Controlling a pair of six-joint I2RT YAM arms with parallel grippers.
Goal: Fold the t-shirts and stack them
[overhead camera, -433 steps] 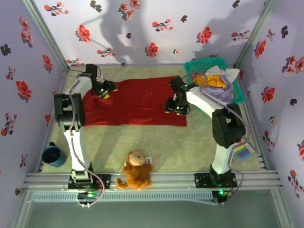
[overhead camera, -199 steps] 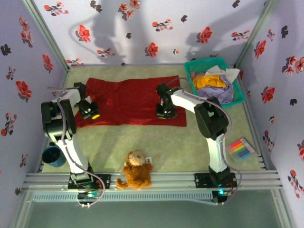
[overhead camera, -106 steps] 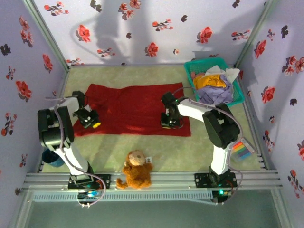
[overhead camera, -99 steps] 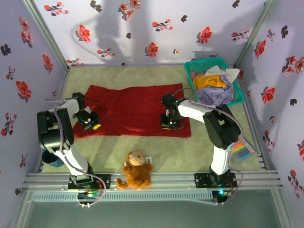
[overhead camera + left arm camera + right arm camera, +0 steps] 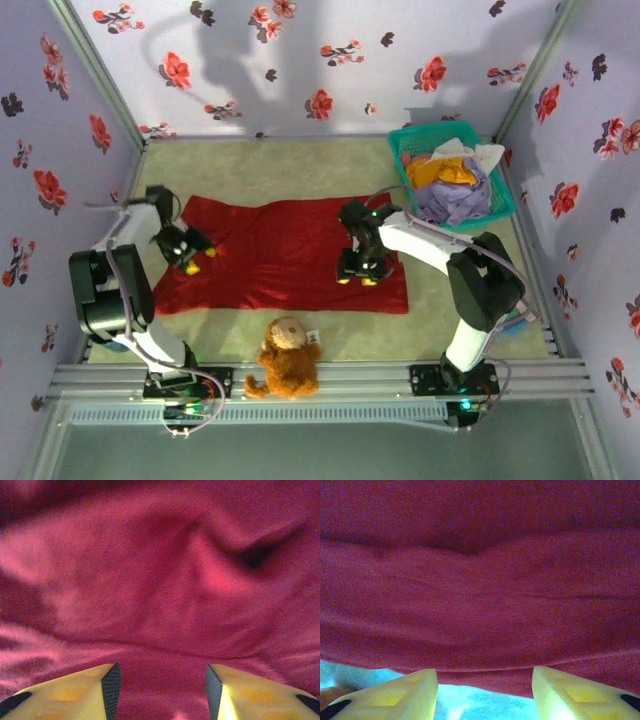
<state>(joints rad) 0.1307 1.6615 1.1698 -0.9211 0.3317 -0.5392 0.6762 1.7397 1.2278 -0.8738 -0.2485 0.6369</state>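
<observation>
The deep-red t-shirt had been dragged from the tabletop's far edge toward its near edge, lying spread for folding; left fingers and right fingers stood parted over cloth, clamping nothing

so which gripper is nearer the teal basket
Right. The right gripper is over the right end of the red t-shirt, near the basket; the left gripper is over its far left end.

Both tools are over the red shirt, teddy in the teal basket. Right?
No: the top external view shows the teddy on the table at its near edge, not in the teal basket. Left tool and right tool are over the red shirt.
</observation>
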